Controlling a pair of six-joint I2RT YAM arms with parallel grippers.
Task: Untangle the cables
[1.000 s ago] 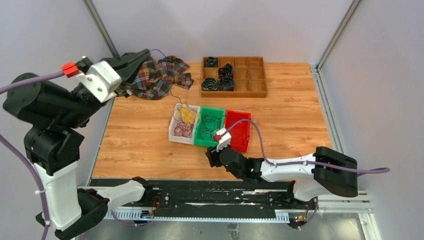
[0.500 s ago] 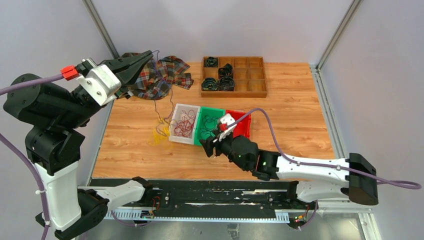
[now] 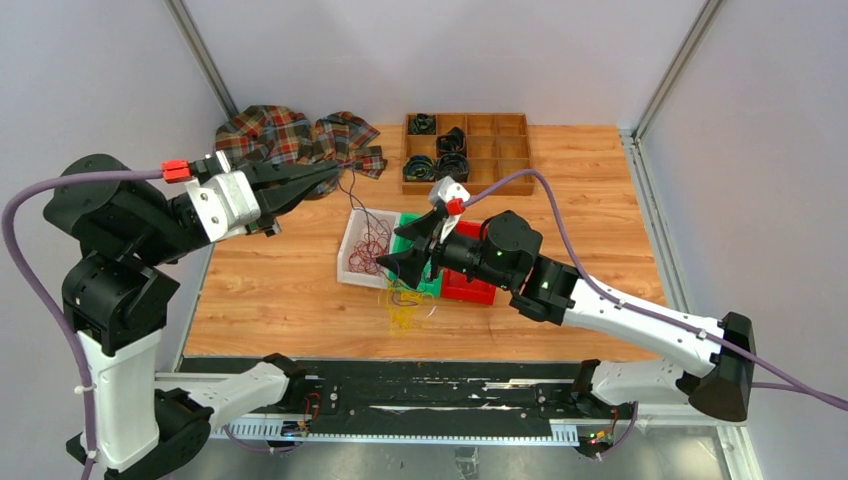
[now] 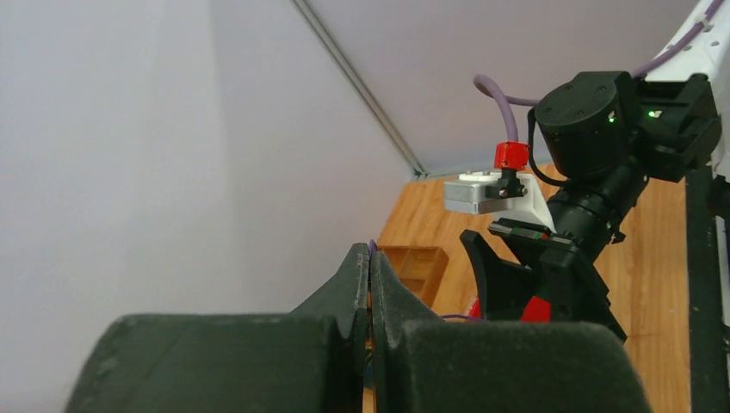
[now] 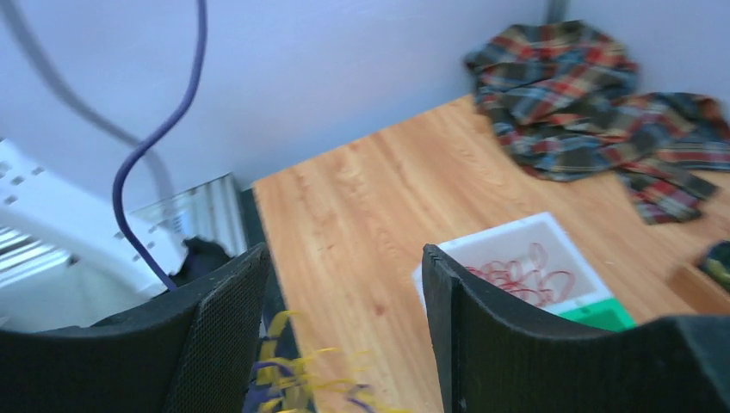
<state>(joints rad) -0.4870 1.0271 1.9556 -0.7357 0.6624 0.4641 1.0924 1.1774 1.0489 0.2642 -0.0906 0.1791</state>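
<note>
Clenched at the tips, the left gripper's [image 3: 330, 172] jaws are pinching a purple cable [image 3: 351, 197], holding it raised behind the white bin [image 3: 347, 262] so the strand is slanting down toward it. The right gripper [image 3: 410, 252] is hanging over the bin's near right corner, jaws spread and empty. Red cables [image 3: 370, 250] are lying inside the bin, and yellow cables [image 3: 402, 312] are hanging just in front of it. Drawing one strand free seems to be the step in hand. Next, the right gripper probably needs to reach the yellow clump and close.

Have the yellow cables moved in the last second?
Yes. The yellow cables swung away from above the white bin; they are now just beyond its near right corner.
</note>
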